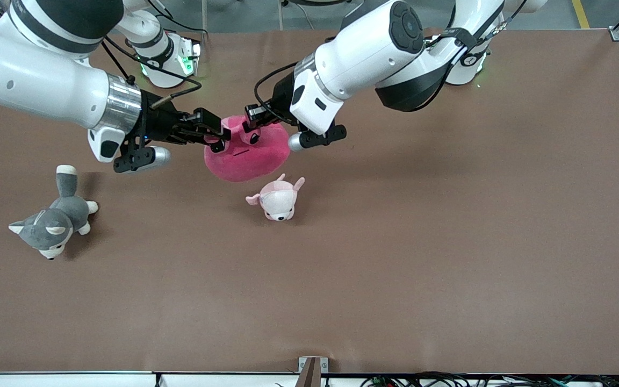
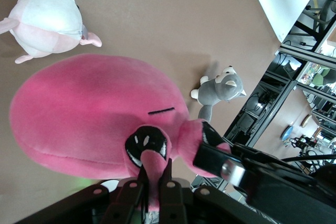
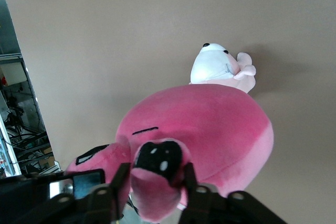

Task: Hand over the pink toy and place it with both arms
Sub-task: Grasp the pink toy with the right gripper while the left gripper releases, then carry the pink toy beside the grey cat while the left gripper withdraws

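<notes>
A brown counter [image 1: 449, 242] carries two small plush toys; the two arms' bases stand along its edge farthest from the front camera. The pink toy [image 1: 250, 153] hangs in the air above the counter's middle, held by the left arm. The left pincer [image 1: 251, 131] is clenched on a flap of the pink toy's upper edge, its fingers [image 2: 168, 182] pinching pink fabric by a black eye. The right pincer [image 1: 218, 137] is closing on the same upper edge from the right arm's end. A pale pink-and-white plush [image 1: 277, 200] lies on the counter, nearer the front camera. A grey-and-white plush dog [image 1: 54, 217] lies toward the right arm's end.
</notes>
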Robot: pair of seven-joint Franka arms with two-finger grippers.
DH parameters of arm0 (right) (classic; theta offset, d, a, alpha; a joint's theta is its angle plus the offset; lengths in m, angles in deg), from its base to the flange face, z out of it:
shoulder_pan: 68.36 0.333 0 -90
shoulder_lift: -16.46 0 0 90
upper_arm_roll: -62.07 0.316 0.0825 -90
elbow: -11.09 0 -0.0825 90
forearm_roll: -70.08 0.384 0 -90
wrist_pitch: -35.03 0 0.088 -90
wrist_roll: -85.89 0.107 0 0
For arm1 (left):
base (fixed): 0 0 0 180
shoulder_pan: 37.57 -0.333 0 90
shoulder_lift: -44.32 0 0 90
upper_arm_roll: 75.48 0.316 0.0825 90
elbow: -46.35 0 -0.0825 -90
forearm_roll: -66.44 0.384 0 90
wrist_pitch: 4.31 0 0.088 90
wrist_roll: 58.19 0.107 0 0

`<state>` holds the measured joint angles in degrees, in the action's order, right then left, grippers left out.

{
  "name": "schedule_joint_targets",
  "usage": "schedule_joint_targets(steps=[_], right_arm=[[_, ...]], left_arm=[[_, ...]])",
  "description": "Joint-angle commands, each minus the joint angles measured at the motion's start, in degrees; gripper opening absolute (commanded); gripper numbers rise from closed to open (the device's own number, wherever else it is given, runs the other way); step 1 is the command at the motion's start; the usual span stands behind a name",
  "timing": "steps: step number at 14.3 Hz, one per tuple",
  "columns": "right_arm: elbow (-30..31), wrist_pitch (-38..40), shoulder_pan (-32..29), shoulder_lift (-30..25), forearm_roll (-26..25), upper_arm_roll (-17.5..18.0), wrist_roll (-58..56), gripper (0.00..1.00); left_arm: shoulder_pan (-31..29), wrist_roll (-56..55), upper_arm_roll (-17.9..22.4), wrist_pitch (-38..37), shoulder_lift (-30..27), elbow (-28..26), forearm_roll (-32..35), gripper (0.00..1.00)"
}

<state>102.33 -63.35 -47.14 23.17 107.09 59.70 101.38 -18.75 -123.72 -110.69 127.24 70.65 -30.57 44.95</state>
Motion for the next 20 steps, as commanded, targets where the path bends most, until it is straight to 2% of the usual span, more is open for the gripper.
schedule_joint_targets(steps=[1,5,6,7,9,12,15,19,20], right_arm=[[-0.5,0.4,0.4,0.2,-0.5,-0.3,0.2,0.04],[-0.7,0.4,0.5,0.2,-0.4,-0.3,0.7,0.02],[-0.7,0.5,0.5,0.2,-0.4,-0.3,0.7,0.02],[-0.7,0.4,0.4,0.2,-0.4,-0.3,0.6,0.02],[-0.7,0.5,0.6,0.2,-0.4,-0.3,0.7,0.02],[-0.7,0.6,0.5,0.2,-0.4,-0.3,0.7,0.02],[-0.5,0.7,-1.2,0.8,-0.5,-0.6,0.2,0.02],[-0.4,1.0,-8.2,4.1,-0.4,-0.6,-0.1,0.02],[-0.5,1.9,-9.9,4.6,-0.4,-0.6,-0.3,0.01]], left_arm=[[0.7,-0.2,-0.1,1.0,0.4,1.2,-0.7,0.0],[0.8,-0.7,-0.2,1.0,0.1,1.0,-0.2,0.01],[0.8,-0.7,-0.1,1.0,0.1,1.0,-0.1,0.07],[0.8,-0.9,-0.1,0.9,0.1,0.9,-0.1,0.3],[0.5,-1.9,0.1,0.9,-0.3,0.8,0.2,1.0],[-1.1,-2.1,0.3,-0.8,-2.1,0.3,3.0,1.0],[-7.1,-1.7,0.4,-8.6,-4.2,0.3,6.3,1.0],[-11.7,-1.5,0.4,-19.7,-4.7,0.3,25.7,1.0],[-13.4,-1.4,0.3,-22.4,-5.0,0.2,28.5,1.0]])
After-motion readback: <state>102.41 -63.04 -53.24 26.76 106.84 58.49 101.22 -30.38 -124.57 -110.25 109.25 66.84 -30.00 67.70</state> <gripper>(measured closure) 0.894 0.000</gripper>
